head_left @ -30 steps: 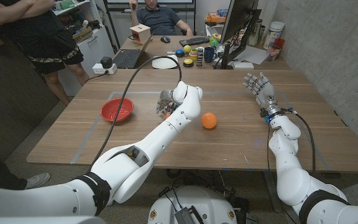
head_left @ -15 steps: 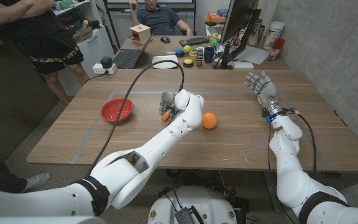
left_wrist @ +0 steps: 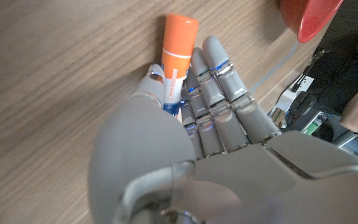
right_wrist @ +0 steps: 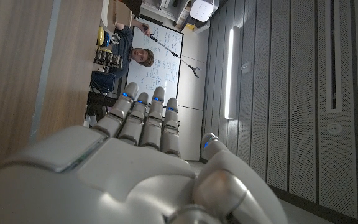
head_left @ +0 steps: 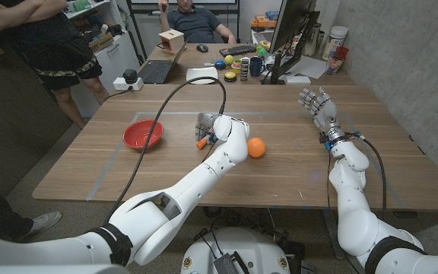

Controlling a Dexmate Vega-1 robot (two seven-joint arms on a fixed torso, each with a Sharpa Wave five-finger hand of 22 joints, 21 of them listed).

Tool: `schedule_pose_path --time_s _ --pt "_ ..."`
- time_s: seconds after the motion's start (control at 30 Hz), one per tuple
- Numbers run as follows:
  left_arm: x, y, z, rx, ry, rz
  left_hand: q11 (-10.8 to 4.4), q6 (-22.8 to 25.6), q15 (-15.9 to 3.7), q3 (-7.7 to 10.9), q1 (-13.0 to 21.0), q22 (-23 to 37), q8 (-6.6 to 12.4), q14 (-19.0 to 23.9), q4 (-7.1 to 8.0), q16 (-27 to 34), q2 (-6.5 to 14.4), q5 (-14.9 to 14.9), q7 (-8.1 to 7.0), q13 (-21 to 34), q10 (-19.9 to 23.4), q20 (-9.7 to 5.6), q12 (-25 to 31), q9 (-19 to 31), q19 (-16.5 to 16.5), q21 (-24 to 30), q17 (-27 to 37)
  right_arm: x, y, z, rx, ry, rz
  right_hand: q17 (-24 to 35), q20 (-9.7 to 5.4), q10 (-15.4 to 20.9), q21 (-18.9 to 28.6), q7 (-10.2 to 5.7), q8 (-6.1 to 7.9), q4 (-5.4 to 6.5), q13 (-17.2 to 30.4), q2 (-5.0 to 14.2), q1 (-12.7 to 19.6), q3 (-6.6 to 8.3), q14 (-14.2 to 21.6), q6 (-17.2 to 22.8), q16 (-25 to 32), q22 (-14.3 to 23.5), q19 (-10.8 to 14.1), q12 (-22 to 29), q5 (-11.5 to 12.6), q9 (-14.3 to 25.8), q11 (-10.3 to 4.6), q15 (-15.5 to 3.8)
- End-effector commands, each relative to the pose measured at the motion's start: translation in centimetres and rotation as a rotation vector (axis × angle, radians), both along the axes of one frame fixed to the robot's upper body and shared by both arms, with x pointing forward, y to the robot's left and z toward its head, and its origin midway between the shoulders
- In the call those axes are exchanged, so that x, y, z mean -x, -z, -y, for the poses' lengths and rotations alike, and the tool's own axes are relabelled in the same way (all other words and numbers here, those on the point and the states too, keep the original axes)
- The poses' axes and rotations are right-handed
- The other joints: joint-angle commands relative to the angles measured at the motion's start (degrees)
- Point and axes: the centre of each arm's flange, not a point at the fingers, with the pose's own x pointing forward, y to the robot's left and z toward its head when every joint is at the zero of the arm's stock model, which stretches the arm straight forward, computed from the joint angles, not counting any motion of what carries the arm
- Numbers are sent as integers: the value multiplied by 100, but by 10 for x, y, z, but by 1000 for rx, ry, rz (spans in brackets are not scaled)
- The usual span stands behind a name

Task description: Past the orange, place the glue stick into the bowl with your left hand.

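My left hand (head_left: 206, 126) grips the orange-capped glue stick (head_left: 202, 141) low over the table's middle; in the left wrist view the glue stick (left_wrist: 177, 59) pokes out between thumb and fingers of that hand (left_wrist: 197, 124). The orange (head_left: 256, 147) lies just to the hand's right. The red bowl (head_left: 143, 134) stands further left, and its rim (left_wrist: 309, 22) shows in the left wrist view. My right hand (head_left: 315, 102) is raised at the table's right, fingers spread, holding nothing; the right wrist view shows the same hand (right_wrist: 145, 124).
A black cable (head_left: 166, 99) arcs over the table to my left wrist. Beyond the far edge are a laptop (head_left: 157, 71), a monitor (head_left: 291, 30), cups and small items. One person sits behind the table, another stands at the far left.
My left hand with the glue stick has drawn slightly nearer beside the orange. The right hand has stayed put.
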Motion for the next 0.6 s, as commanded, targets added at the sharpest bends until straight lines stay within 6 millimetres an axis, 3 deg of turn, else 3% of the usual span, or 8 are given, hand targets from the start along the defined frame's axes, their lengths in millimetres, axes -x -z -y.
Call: schedule_pose_path --time_s 0.03,0.6 --pt "11 -13 -6 16 8 81 -419 203 -720 131 502 20 5 527 -24 55 412 11 137 48 452 -250 50 22 56 69 35 1 -2 -5 14 4 -4 3 -44 35 -23 0 15 -13 13 34 -34 -17 50 52 49 26 23 13 39 32 -3 13" --pt "35 -35 -18 101 62 188 -422 269 -703 114 457 10 -25 532 56 4 380 2 128 111 458 -243 82 34 58 132 58 8 -4 -7 44 30 -4 1 -51 36 -56 4 10 -15 13 30 -35 -27 49 51 40 27 5 9 45 32 14 9"
